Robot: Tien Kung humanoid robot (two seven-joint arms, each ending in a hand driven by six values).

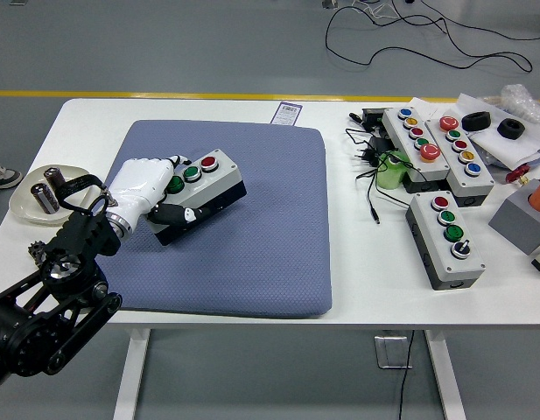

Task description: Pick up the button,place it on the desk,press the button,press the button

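Your left hand (145, 188), glossy white on a black arm, is clenched around the near end of the button box (199, 194), a grey slab with a black base and domed red and green caps (it lies at the hand's 3 o'clock). The box is held just above a dimpled blue mat (252, 236) on the smooth white table (366, 289); grey floor lies beyond.

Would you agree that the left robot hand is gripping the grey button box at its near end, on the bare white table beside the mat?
Not quite. The head view shows the left robot hand gripping the grey button box at its near end, but the box is held just above the blue mat, not on the bare white table beside it.
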